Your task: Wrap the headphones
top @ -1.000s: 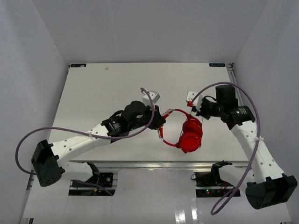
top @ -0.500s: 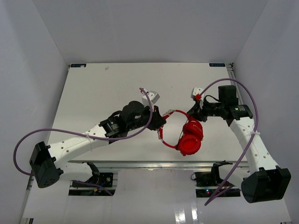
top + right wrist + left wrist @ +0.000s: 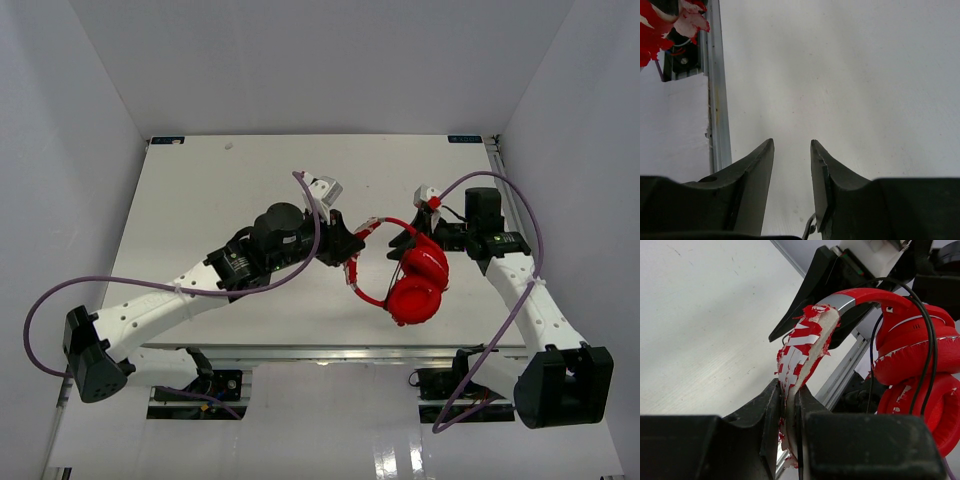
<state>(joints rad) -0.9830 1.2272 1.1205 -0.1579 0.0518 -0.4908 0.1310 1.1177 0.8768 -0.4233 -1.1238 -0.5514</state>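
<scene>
The red headphones hang over the near middle of the table, both earcups stacked at the right. The worn, peeling headband arcs left to my left gripper, which is shut on its padded part. A thin dark cable runs over the earcups. My right gripper sits just behind the earcups, open, with only table showing between its fingers. Its black fingers show behind the headband in the left wrist view. A bit of dark cable peeks by the right finger's base.
An aluminium rail runs along the near edge of the white table. Purple robot cables loop off both arms. White enclosure walls stand on the left, right and back.
The right gripper's jaws have parted and its arm has shifted. The left arm has lifted the headband back slightly, and the earcups have swung a little to the right.
</scene>
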